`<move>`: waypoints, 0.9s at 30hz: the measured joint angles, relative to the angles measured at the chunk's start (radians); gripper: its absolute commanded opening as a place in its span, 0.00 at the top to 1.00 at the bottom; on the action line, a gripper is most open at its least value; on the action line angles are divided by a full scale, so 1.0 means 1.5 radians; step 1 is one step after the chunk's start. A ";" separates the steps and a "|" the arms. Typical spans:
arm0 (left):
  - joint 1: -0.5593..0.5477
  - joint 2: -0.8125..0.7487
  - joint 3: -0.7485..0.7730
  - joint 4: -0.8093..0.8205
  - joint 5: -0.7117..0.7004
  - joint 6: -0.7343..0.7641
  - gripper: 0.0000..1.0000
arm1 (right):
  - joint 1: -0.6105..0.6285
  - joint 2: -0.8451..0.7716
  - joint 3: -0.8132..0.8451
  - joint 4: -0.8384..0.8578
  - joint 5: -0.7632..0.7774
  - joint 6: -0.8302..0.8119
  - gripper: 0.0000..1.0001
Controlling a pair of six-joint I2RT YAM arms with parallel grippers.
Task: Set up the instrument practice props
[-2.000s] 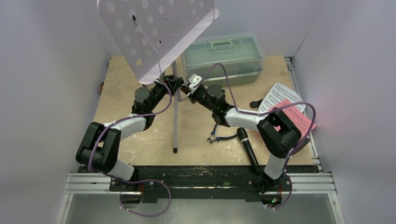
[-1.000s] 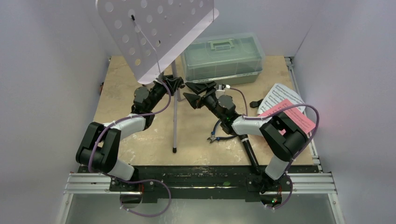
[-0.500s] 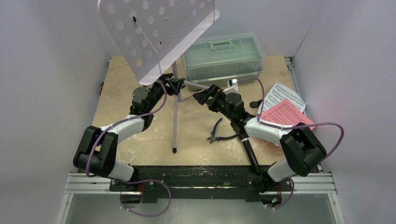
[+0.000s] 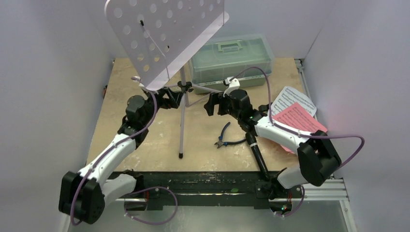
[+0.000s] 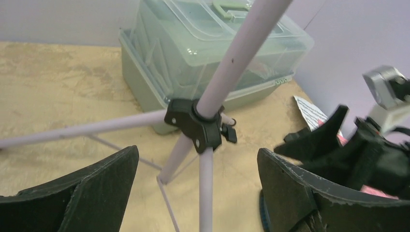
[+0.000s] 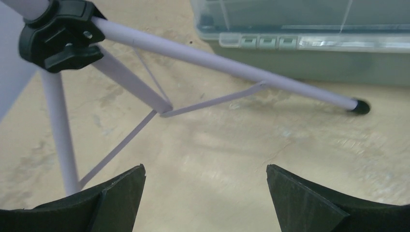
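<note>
**Top external view: music stand on its own three legs, both grippers spread beside it**

The lilac music stand point(image 4: 164, 34) stands upright at the middle of the table point(image 4: 121, 82), just in front of the green toolbox point(image 4: 232, 58). Its tripod legs are splayed, one toward the near edge and one reaching right to the toolbox.

The left gripper point(image 4: 171, 96) and right gripper point(image 4: 209, 104) flank the black hub point(image 5: 198, 126) where the legs meet. Both have their fingers spread wide and grip nothing. Each wrist view shows clear space between its pads and the tubes, so the stand seems to carry its own weight.

The pink sheet point(image 4: 300, 121) overlaps the white sheet point(image 4: 290, 99) at the right edge. The microphone point(image 4: 256, 154) lies near the right arm's base, beside the pliers point(image 4: 225, 137). All three look likely to be placed next.
</note>
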 measured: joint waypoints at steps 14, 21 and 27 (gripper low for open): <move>-0.011 -0.271 -0.152 -0.215 0.072 -0.177 0.26 | -0.041 0.201 0.245 -0.061 -0.102 -0.239 0.25; -0.094 -0.187 -0.217 -0.209 0.027 -0.209 0.32 | -0.090 0.209 0.249 -0.056 -0.238 -0.276 0.27; -0.109 -0.084 -0.217 -0.132 -0.001 -0.208 0.45 | -0.088 0.209 0.249 -0.042 -0.300 -0.311 0.39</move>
